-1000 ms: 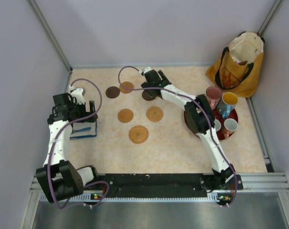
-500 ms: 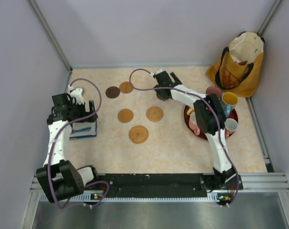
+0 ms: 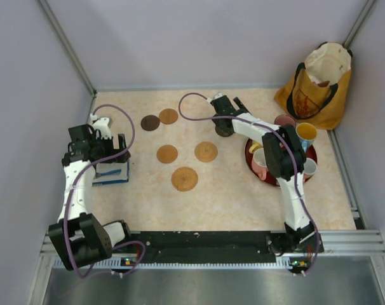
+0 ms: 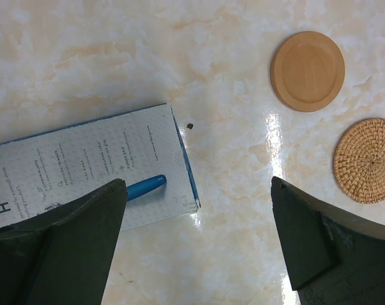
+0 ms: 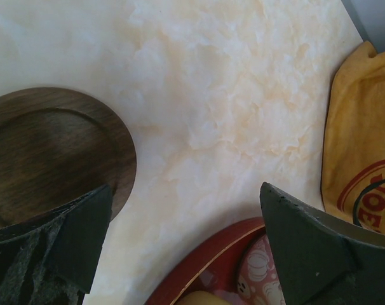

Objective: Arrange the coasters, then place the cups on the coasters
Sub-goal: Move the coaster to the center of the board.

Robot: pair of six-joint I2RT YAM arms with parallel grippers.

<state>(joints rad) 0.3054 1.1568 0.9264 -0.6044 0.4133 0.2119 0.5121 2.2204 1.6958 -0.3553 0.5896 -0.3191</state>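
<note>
Several coasters lie mid-table: a dark one [image 3: 150,122], a tan one [image 3: 168,116], another tan one [image 3: 167,154] and two woven ones [image 3: 206,151] [image 3: 185,178]. A further dark coaster [image 5: 49,155] lies by my right gripper's left finger. My right gripper [image 5: 186,187] [image 3: 229,108] is open and empty, between that coaster and the red tray [image 5: 205,260]. The cups stand on the tray: pink [image 3: 284,121], blue with yellow inside [image 3: 305,132], pink [image 3: 261,159], pink with white inside. My left gripper [image 4: 199,184] [image 3: 116,147] hangs open at the left.
A white booklet [image 4: 84,165] with a blue pen [image 4: 145,186] lies under my left gripper. A yellow-orange bag [image 3: 316,86] stands in the back right corner. Grey walls and metal rails close in the table.
My right arm has swung right from the table's middle toward the red tray, and the dark coaster beside it now lies farther right. The left arm has not moved.
</note>
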